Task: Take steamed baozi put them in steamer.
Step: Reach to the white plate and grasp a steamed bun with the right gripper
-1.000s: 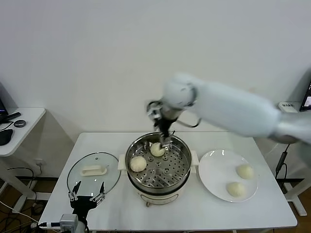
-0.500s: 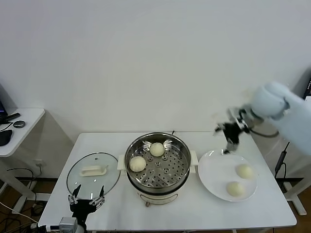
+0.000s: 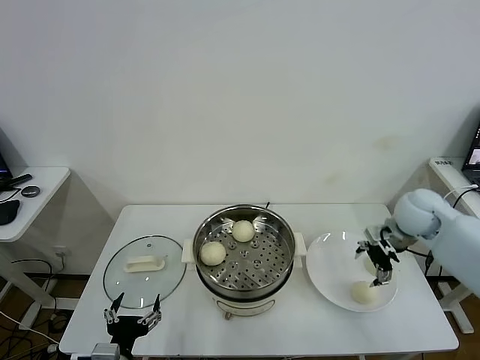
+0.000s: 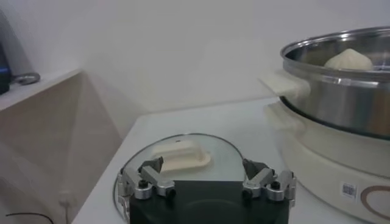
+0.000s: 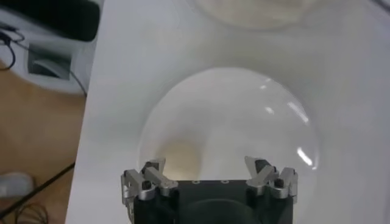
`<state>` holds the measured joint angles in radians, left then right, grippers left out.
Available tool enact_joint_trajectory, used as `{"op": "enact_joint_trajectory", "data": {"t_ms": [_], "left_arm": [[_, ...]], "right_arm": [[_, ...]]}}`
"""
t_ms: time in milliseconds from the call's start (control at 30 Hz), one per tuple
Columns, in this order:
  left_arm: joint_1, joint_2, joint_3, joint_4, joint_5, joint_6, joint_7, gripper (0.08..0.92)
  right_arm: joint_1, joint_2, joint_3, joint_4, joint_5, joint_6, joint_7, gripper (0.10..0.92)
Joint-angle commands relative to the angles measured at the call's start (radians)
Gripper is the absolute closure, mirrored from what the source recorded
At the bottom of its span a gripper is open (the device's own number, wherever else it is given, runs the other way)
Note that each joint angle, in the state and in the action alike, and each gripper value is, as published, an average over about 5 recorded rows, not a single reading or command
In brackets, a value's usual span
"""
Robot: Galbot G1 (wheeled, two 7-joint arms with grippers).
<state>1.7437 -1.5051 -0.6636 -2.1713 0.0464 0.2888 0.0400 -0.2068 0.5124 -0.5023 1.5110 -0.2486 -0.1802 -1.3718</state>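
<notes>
1. So far, two steamed baozi (image 3: 213,253) sit on the perforated tray inside the steamer (image 3: 279,228), which stands mid-table toward the front edge.
2. On the white plate (image 3: 330,266) near the table's right edge, one bun (image 3: 364,292) shows plainly; the right gripper (image 3: 379,259) hangs over the spot where another may lie hidden, jaws spread wide and empty.
3. Over the table's front-left part, the left gripper (image 3: 132,314) waits open, holding nothing, near the glass lid (image 3: 145,262).
4. By my judgement the task is about half done.

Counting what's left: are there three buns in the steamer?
No, the steamer holds only two buns.
</notes>
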Motion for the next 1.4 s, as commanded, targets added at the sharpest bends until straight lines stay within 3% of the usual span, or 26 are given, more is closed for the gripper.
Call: {"op": "enact_joint_trajectory", "data": {"t_ms": [33,1000,1400], "left_arm": [[0.007,-0.002,0.002,0.001,0.004,0.000,0.001,0.177],[-0.017,0.002,0.002,0.030,0.032,-0.001,0.007,0.177],[-0.028,-0.003,0.009,0.037,0.033,0.000,0.008,0.177]], "right_arm": [[-0.149,0.033,0.063,-0.070,-0.132,0.042,-0.001,0.203],[-0.144,0.123,0.057,-0.163,-0.149,0.000,0.026,0.205],[-0.110,0.107,0.059,-0.160,-0.112,-0.016,0.016,0.417]]}}
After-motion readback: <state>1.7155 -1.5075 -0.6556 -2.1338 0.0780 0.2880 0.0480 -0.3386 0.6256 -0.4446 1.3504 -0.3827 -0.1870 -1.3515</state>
